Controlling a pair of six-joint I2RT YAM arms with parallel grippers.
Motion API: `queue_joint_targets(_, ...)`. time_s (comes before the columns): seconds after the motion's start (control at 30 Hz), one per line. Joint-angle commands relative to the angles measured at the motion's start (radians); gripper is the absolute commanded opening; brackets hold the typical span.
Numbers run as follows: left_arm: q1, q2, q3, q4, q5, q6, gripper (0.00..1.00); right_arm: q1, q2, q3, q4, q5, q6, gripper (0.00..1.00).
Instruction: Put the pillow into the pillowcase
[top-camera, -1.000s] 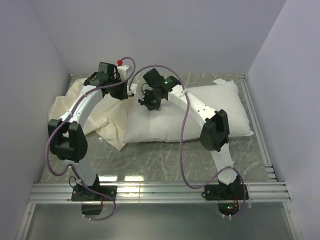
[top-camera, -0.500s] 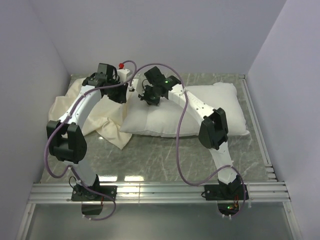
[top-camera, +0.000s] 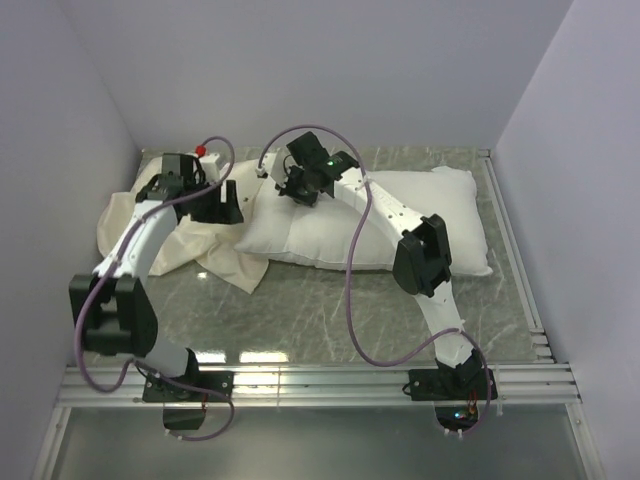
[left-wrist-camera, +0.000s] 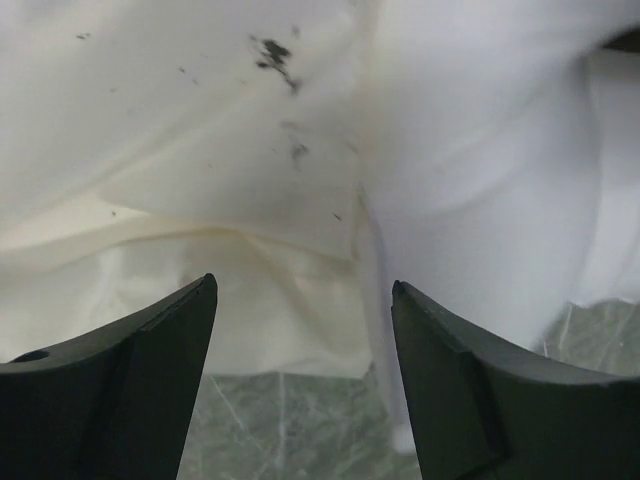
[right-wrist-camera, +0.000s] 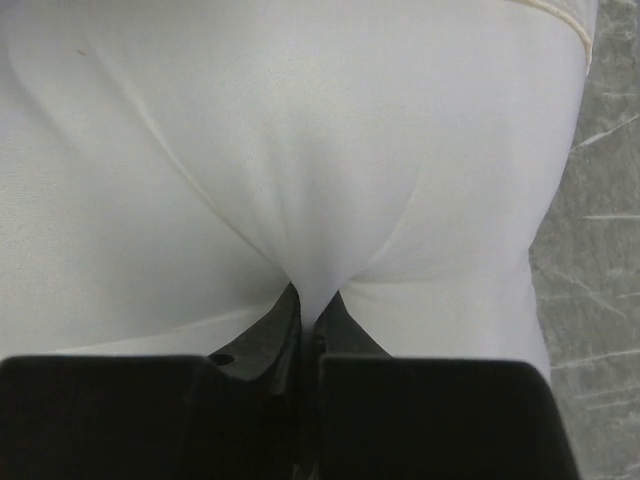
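Two arms work over a grey-green marbled table (top-camera: 330, 310); read from left to right.

**Left.** The thin, wrinkled cream fabric pillowcase (top-camera: 125, 215) lies slumped in loose folds near the left wall, drawn over nothing. Which fold is its open mouth cannot be told.

**Left of centre.** The left gripper (top-camera: 222, 200) hangs over the pillowcase's right-hand edge. In the left wrist view its jaws are spread wide with nothing between them, and speckled cream cloth lies below.

**Centre.** The large, plump, bright-white stuffed rectangular pillow (top-camera: 300, 235) lies flat on the table. Its left end rests against and partly on the pillowcase's edge, and its body runs out to the right. None of it appears to be inside the sack.

**Centre, far side.** The right gripper (top-camera: 298, 185) sits at the pillow's far left corner. In the right wrist view its fingers are clenched on a small pinch of the white cover, which puckers into them.

**Handling (judged).**
- The pillow is probably light, soft and bulky. It should sag from a single pinch, and its smooth cover may slide out of the fingers. Corners and seams offer the firmest hold.
- The pillowcase is limp and would collapse when let go.
- It is best taken by one layer of the hem at the mouth. That way the opening stays parted while the pillow's corner is fed in.
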Motion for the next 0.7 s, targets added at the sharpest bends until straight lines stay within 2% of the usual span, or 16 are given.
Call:
queue_joint_targets(0.0,-0.056,-0.183,-0.108,0.123,-0.047,-0.052,0.77,-0.029,0.002,-0.033,0.007,0.038,-0.03,0.0)
queue_joint_targets(0.2,-0.057,-0.101,-0.084,0.179,-0.042,-0.12,0.75,-0.028,-0.009,-0.035,-0.006,0.02,-0.044,0.0)
queue_joint_targets(0.37,-0.056,0.103,0.136,0.166,-0.115,-0.135,0.72,-0.026,-0.02,-0.049,-0.03,-0.046,-0.057,0.0)
queue_joint_targets(0.5,-0.049,0.227,0.327,0.11,0.017,-0.135,0.68,-0.017,-0.07,-0.124,0.008,-0.075,-0.062,0.0)
queue_joint_targets(0.67,-0.049,0.312,0.404,0.084,0.115,-0.143,0.69,-0.002,-0.07,-0.138,0.027,-0.075,-0.073,0.0)
